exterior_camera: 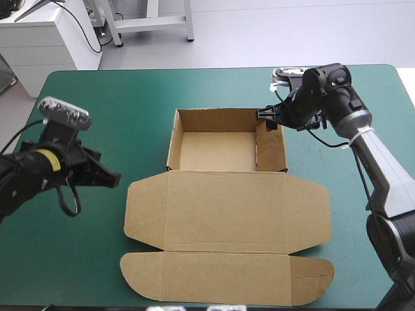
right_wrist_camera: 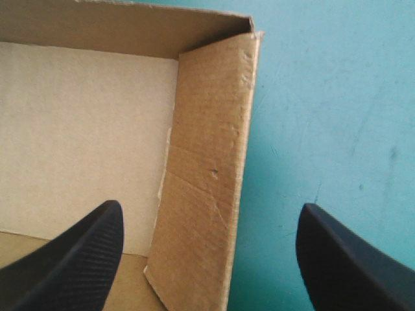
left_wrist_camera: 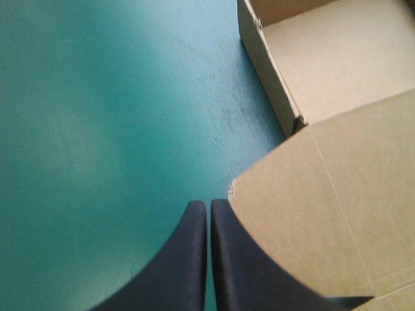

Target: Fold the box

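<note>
The brown box [exterior_camera: 227,188] lies mid-table as an open tray with raised walls, its lid [exterior_camera: 227,210] spread flat toward the near edge. My right gripper [exterior_camera: 271,116] hovers open over the tray's far right corner, its fingers straddling the right wall [right_wrist_camera: 207,188], one over the tray floor [right_wrist_camera: 84,129], the other over the teal-green cover. My left gripper [exterior_camera: 111,177] is shut and empty, high over the cover just left of the lid's left flap [left_wrist_camera: 324,207], its tips [left_wrist_camera: 209,206] close to the flap's rounded corner. The tray's left wall [left_wrist_camera: 269,71] shows ahead.
The teal-green cover [exterior_camera: 97,103] is bare to the left of the box and along the far edge. A rounded tuck flap [exterior_camera: 227,278] reaches close to the table's near edge. White furniture stands beyond the far left corner.
</note>
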Robot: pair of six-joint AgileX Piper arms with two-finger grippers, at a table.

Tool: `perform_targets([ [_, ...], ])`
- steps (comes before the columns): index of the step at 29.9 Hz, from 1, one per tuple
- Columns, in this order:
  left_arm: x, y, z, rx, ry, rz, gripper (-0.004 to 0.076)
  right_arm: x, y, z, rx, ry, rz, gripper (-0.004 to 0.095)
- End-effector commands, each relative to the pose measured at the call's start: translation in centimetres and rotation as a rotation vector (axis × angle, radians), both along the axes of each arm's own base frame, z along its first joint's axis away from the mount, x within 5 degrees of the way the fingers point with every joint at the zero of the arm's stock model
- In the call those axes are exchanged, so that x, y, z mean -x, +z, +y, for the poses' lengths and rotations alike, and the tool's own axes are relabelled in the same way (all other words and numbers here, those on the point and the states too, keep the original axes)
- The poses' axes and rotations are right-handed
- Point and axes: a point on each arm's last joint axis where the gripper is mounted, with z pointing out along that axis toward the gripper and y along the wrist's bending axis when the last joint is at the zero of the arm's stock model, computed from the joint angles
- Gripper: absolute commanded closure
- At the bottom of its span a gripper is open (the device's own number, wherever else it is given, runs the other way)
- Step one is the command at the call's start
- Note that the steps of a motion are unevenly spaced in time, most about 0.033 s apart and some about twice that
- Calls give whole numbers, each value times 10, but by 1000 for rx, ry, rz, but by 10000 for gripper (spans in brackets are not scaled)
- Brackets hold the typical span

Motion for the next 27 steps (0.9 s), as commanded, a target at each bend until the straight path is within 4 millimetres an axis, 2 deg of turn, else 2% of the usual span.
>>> perform_targets([
  [1, 23, -9, 10, 52, -24, -111, 722, -2, 2, -2, -20, -7, -53, 222],
  [9, 62, -75, 28, 72, -20, -112, 723, -23, -44, 5, 12, -5, 70, 222],
  [15, 79, -112, 37, 71, -31, -146, 723, -26, -67, 9, 34, 29, 186, 251],
  [17, 82, -120, 38, 67, -32, -139, 723, -26, -68, 9, 38, 35, 192, 314],
  [18, 83, -124, 39, 65, -32, -134, 723, -25, -67, 8, 43, 45, 196, 377],
  [20, 85, -126, 40, 66, -32, -136, 723, -25, -65, 8, 48, 55, 193, 544],
  [23, 85, -127, 40, 64, -32, -132, 723, -23, -58, 8, 51, 77, 171, 918],
  [27, 85, -127, 40, 67, -33, -139, 723, -21, -47, 4, 75, 148, 126, 929],
])
